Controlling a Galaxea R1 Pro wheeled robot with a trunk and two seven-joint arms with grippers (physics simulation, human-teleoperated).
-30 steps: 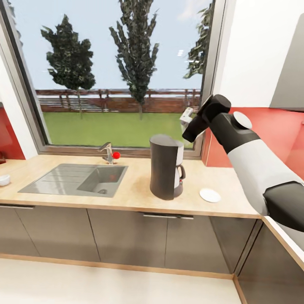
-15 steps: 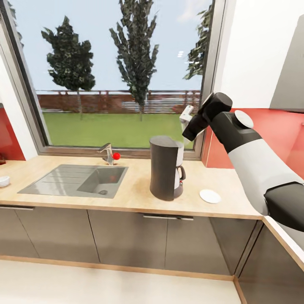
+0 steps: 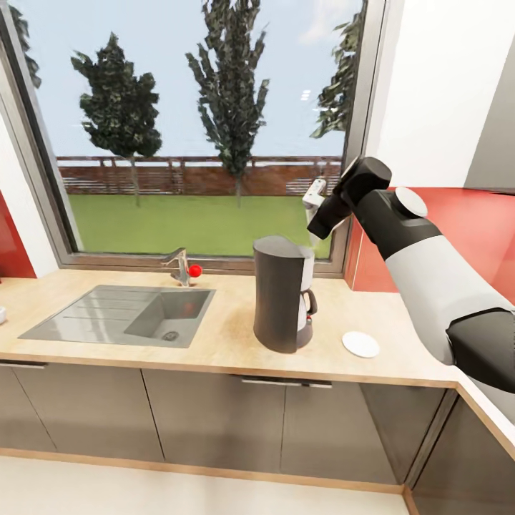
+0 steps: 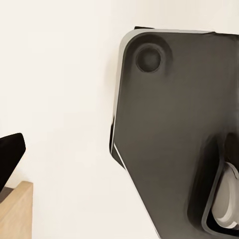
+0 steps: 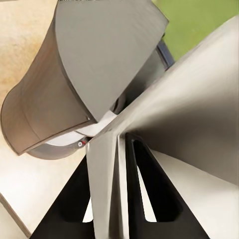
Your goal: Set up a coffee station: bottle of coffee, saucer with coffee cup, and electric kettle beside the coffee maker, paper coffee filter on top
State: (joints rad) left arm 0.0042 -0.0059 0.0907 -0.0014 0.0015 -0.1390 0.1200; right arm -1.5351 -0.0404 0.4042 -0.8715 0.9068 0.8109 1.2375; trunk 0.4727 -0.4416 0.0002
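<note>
**A:** Beyond the big window lie lawn and trees; below it runs the light wood tabletop, with a steel sink at one side and the coffee maker standing upright near the middle. What is the right arm doing?

**B:** Its right end effector hangs above the coffee maker, a little toward the window and toward the red wall. It carries the paper coffee filter: in the right wrist view the dark fingers are closed on a thin pale sheet whose long edge runs out along them toward the machine's top.

**A:** And the machine from there?

**B:** Down and slightly toward the robot's left. The wrist camera looks onto its curved grey shell and a sliver of white basket rim beneath the filter's tip, so the two are near but, as far as I can judge, not yet touching.

**A:** So the drop is the coming move?

**B:** I would think so: bring the filter's point over the top, then lower it. The right arm is plainly the nearer one. The left end effector I cannot judge; its camera shows a pale wall and a dark panel.

**A:** Anything else set out?

**B:** The saucer lies flat beside the machine, bare, no cup on it.
</note>
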